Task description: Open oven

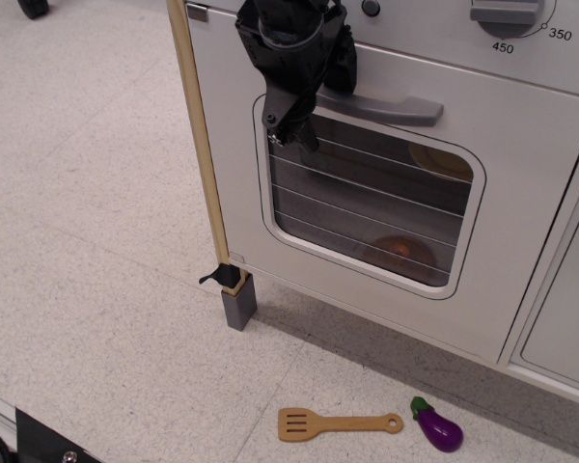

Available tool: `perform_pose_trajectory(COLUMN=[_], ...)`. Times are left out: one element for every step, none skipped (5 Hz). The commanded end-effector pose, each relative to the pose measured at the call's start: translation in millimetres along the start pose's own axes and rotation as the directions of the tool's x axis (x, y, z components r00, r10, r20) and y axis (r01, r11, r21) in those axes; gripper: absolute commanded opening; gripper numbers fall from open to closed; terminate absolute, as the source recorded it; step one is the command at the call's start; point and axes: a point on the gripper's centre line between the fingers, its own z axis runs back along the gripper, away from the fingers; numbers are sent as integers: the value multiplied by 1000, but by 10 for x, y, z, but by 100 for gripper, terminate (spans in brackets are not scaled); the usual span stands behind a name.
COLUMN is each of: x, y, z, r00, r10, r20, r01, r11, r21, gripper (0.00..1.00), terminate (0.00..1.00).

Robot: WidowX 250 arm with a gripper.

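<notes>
The white toy oven (521,251) fills the right of the view. Its door has a rounded window (367,207) crossed by thin wires, with a dark interior behind, and stands closed. A grey bar handle (391,106) runs across the door above the window. My black gripper (289,125) hangs in front of the door's upper left, over the left end of the handle, which it hides. Its fingertips (271,119) point down at the window's top-left corner. I cannot tell how the jaws stand or whether they hold the handle.
A numbered dial (507,14) sits on the panel above the door. A wooden spatula (338,423) and a purple toy eggplant (437,426) lie on the floor in front. A grey foot (238,301) and a wooden side edge (201,145) bound the oven's left.
</notes>
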Motion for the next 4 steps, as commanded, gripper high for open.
perform_pose_trajectory(x=[-4,44,117,183], y=[328,529,711,786], z=[85,179,303,391], r00=[998,994,983,972], r10=[-45,-95,-185,-236], r20=[-34,-46,-11,4], r01=[45,97,185,236], r11=[999,994,982,971], r21=[4,42,35,41], gripper=[100,100,100,100], terminate=[0,0,0,0])
